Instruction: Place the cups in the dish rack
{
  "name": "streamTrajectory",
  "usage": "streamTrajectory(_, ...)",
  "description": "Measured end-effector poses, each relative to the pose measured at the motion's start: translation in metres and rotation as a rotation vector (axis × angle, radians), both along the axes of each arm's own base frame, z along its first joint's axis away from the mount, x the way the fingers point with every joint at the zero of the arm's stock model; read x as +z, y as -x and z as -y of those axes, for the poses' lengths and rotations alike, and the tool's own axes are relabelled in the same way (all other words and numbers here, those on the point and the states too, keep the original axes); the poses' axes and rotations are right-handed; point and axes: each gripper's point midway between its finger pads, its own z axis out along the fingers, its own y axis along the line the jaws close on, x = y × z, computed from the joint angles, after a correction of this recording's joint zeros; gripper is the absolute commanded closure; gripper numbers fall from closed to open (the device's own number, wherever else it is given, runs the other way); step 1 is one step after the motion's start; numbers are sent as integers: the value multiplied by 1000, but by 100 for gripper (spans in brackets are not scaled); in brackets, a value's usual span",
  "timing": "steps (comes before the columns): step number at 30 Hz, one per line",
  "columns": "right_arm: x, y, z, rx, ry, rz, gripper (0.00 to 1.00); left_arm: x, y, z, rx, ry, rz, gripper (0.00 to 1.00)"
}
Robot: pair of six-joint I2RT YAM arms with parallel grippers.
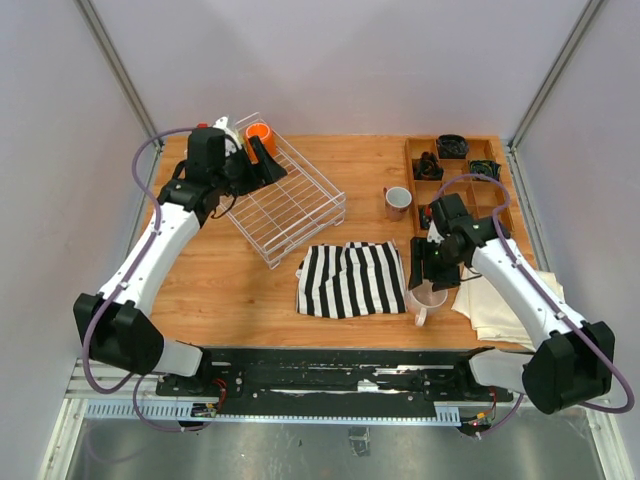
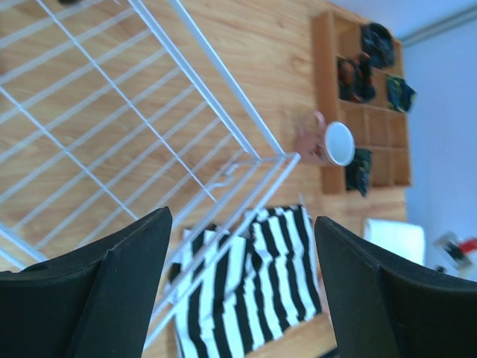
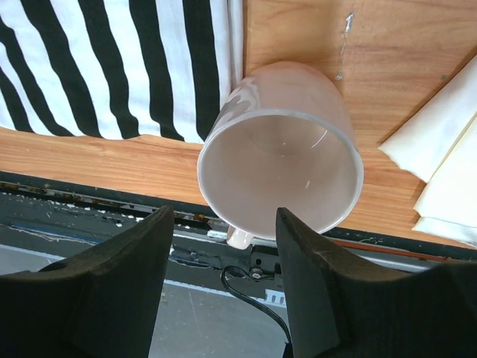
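An orange mug [image 1: 260, 133] stands in the far corner of the white wire dish rack [image 1: 295, 200]. My left gripper [image 1: 272, 167] hovers over the rack beside that mug, open. In the left wrist view the left gripper [image 2: 242, 224] has only rack wires [image 2: 223, 97] and cloth beneath it. A pale pink mug [image 1: 428, 298] stands upright near the table's front edge. My right gripper [image 1: 432, 268] is right above it, open. The right wrist view shows the right gripper [image 3: 220, 224] at the rim of this mug [image 3: 279, 149], its fingers not clamping it. A smaller dusty-pink mug [image 1: 398, 202] sits mid-table.
A black-and-white striped cloth [image 1: 352, 278] lies between rack and pale pink mug. A cream cloth [image 1: 500, 305] lies at the right front. A wooden compartment tray [image 1: 478, 200] with dark items stands at the back right. The table's front edge is just beyond the pale pink mug.
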Motion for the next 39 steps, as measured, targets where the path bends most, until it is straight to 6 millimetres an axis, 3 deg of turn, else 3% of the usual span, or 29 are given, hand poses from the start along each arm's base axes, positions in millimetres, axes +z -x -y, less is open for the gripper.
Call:
streamTrajectory(8,-13,-6,-8,-9,-8,7,42,-11,35,36,-170,193,-69,15)
streamTrajectory(14,-32,-15,-16,8,17,-13,42,-33,67,53,-289,299,-129,10)
streamTrajectory(17,-43,-16,-15,2,41,-33,53,-43,82,59,-335,349,-160,9)
streamTrajectory(23,-53,-18,-14,-4,82,-27,97,-41,98,69,-413,440,-168,6)
streamTrajectory(29,-49,-22,-7,-24,116,6,99,-33,109,78,-490,540,-152,5)
streamTrajectory(34,-33,-17,-5,-17,100,31,99,-28,120,85,-554,660,-147,4)
streamTrajectory(39,48,-32,-24,-6,-52,226,99,-25,124,92,-589,750,-188,4)
